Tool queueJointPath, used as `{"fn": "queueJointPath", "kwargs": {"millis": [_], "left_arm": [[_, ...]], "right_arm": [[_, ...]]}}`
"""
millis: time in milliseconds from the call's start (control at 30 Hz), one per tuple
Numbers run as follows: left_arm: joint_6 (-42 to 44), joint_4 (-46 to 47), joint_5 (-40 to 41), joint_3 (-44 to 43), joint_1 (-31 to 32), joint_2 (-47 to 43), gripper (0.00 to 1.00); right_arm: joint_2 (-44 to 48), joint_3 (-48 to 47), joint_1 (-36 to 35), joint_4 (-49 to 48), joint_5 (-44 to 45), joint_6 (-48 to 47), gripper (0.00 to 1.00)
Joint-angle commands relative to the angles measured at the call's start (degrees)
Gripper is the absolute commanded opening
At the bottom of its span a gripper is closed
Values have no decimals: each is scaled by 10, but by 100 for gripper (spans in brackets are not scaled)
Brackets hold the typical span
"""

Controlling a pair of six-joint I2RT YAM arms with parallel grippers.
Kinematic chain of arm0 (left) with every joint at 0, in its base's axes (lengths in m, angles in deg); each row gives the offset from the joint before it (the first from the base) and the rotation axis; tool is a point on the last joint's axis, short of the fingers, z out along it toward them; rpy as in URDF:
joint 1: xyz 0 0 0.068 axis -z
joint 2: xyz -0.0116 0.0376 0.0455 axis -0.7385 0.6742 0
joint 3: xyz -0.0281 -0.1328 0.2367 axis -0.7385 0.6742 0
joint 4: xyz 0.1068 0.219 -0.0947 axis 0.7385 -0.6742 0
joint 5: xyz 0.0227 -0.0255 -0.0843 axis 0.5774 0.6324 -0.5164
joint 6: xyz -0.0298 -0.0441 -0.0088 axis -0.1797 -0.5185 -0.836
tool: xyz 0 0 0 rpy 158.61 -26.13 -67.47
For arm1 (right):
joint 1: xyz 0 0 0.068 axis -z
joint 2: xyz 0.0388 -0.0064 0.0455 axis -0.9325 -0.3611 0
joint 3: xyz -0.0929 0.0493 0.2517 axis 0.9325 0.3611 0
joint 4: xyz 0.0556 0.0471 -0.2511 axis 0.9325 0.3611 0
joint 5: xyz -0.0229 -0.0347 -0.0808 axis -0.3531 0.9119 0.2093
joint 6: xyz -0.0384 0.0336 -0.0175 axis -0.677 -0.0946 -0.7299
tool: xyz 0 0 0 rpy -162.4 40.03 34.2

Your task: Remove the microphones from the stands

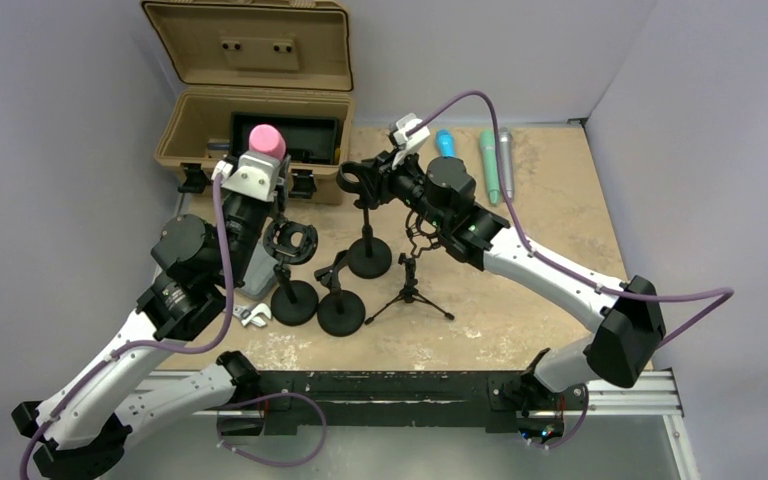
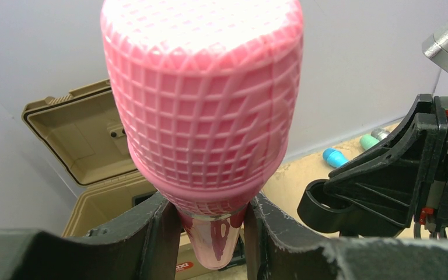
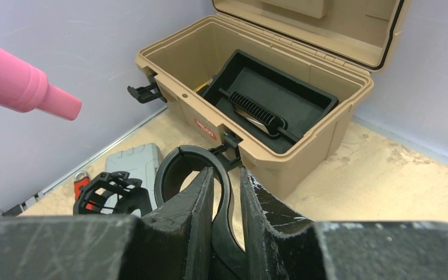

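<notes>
Fingers of the left end effector are squeezed tight on the thin neck of the pink microphone, just under its big bumpy head. The microphone points up and hangs in the air at the far left of the table, right in front of the open tan case. It touches only the two fingers.

The right end effector is pinched shut on the black clip at the top of the stand, which sits near the middle of the table. The clip is a ring with a gap in it, and nothing is inside the ring. In the right wrist view the pink handle floats high on the left, well apart from the clip.

So the big part of the job looks done: the microphone is out of the stand, and one arm has the microphone while the other has the stand. I think only small things are left. The microphone needs a place to go, maybe down on the table or into the case, and then both end effectors can let go.

Near the front are two more short stands and a little tripod. Three other microphones, blue, green and grey, lie side by side at the far right. None of them is in a clip.
</notes>
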Motion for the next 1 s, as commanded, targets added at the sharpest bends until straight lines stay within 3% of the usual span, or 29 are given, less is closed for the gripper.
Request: {"fn": "queueJointPath", "kwargs": {"millis": [0, 500, 667, 967], "left_arm": [[-6, 21, -1, 1, 1, 2, 0], [-9, 22, -4, 2, 1, 5, 0], [-6, 24, -1, 3, 1, 5, 0], [-10, 22, -6, 1, 2, 1, 0]], "right_arm": [[-43, 43, -6, 153, 3, -13, 20], [-54, 82, -8, 116, -12, 2, 20], [-89, 66, -18, 135, 22, -9, 20], [-73, 90, -18, 141, 28, -12, 21]]}}
